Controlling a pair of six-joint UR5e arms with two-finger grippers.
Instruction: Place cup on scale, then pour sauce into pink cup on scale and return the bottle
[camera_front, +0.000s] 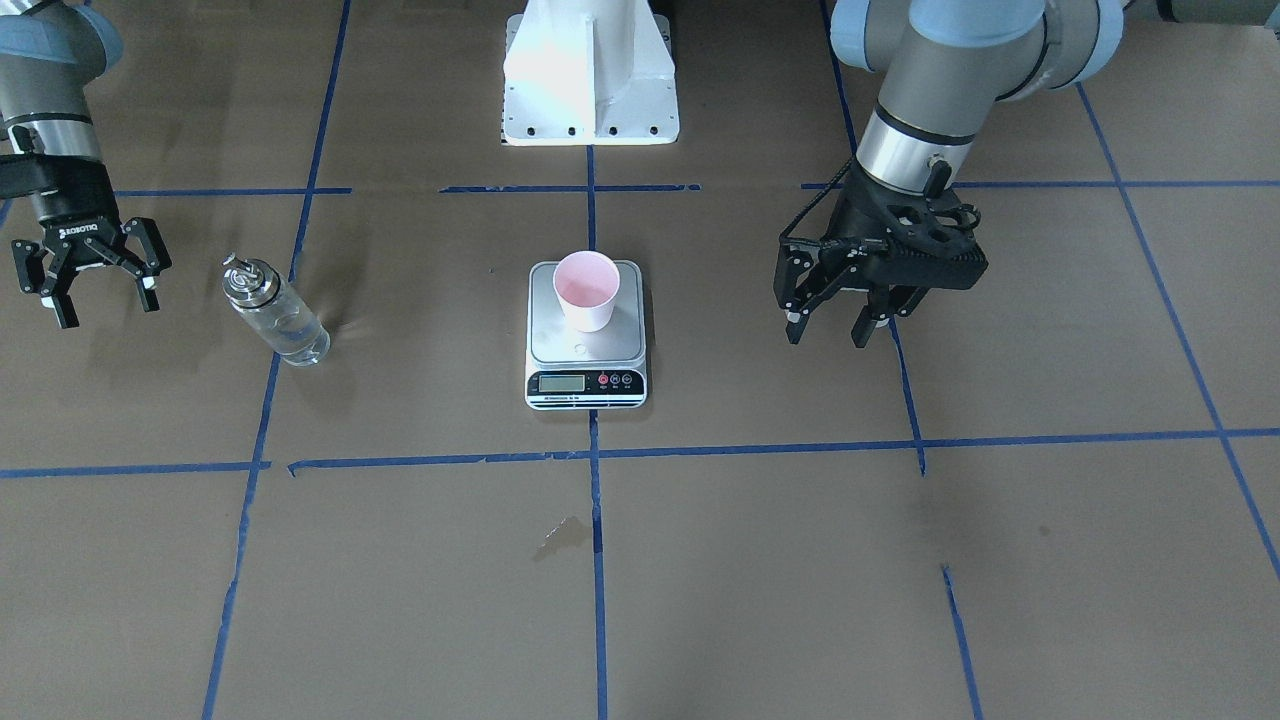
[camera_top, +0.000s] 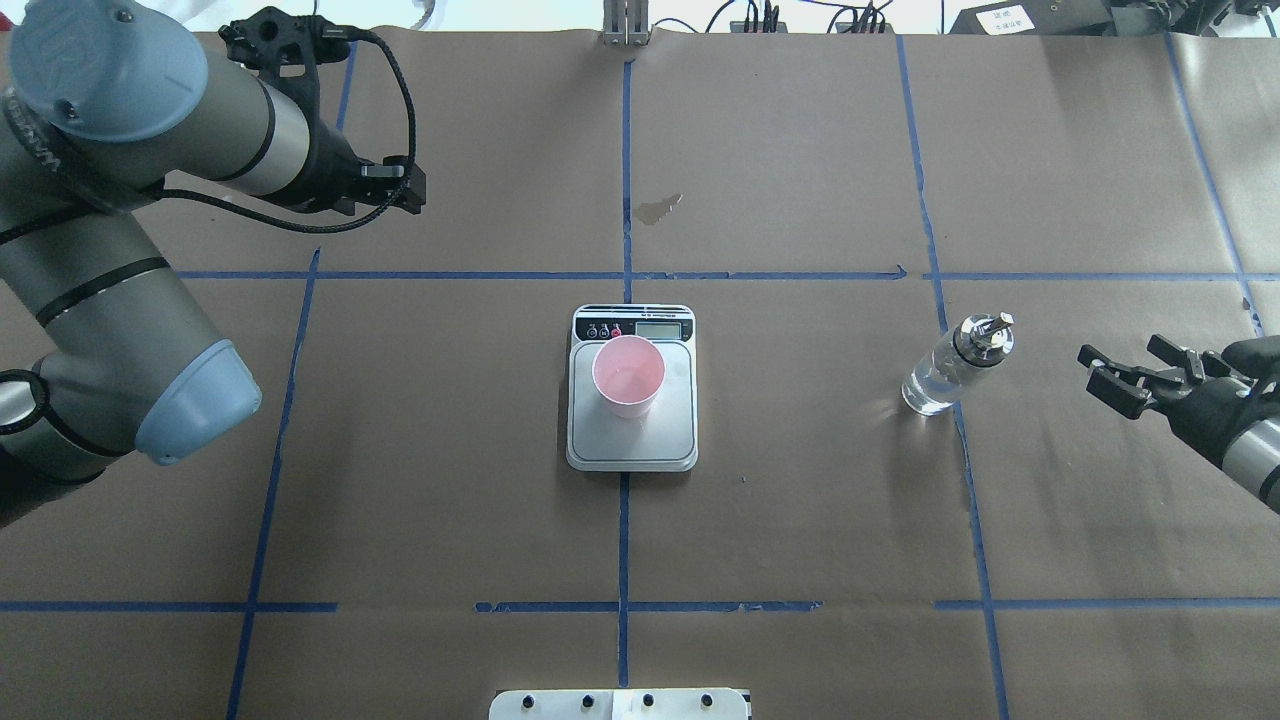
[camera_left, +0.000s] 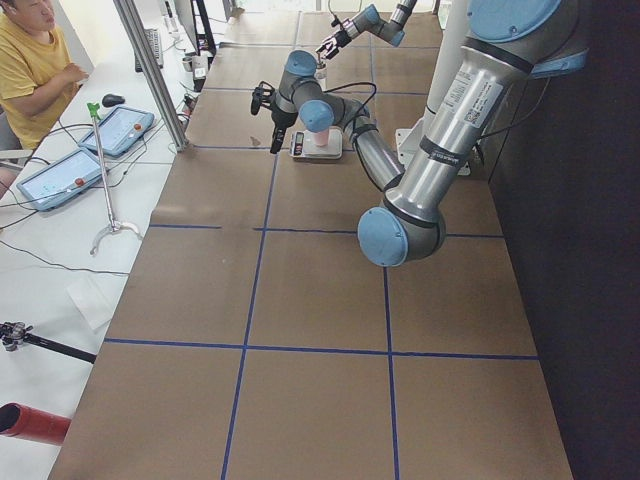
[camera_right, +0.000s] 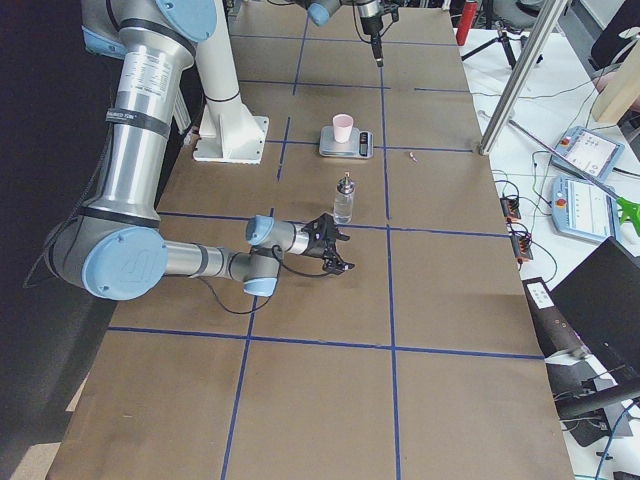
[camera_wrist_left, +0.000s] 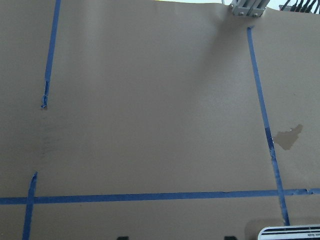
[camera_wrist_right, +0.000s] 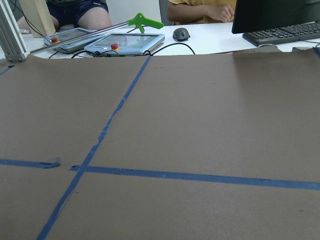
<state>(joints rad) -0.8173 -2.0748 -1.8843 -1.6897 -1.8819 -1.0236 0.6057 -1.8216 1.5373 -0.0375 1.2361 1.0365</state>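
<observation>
The cup (camera_front: 588, 290) is sitting on the scale (camera_front: 560, 345), the bottle (camera_front: 280, 315) standing upright on the tabletop (camera_front: 400, 560) near the right gripper (camera_front: 108, 300), which is hanging spread and empty. It should be closing squarely on the glass body, below the cap, avoiding tipping it

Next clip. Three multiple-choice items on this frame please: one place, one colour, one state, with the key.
1. Where is the small pale pink paper cup? A on the silver steel-topped kitchen scale; B beside it; C held aloft.
2. The tape lines' colour? A red; B blue; C green.
3. The right gripper beside the clear glass bottle with silver pourer is: A shut on it; B open, apart from it; C out of view.
Key: A, cup stands on the platform; B, lines are blue; B, jaws apart, holding nothing.
</observation>
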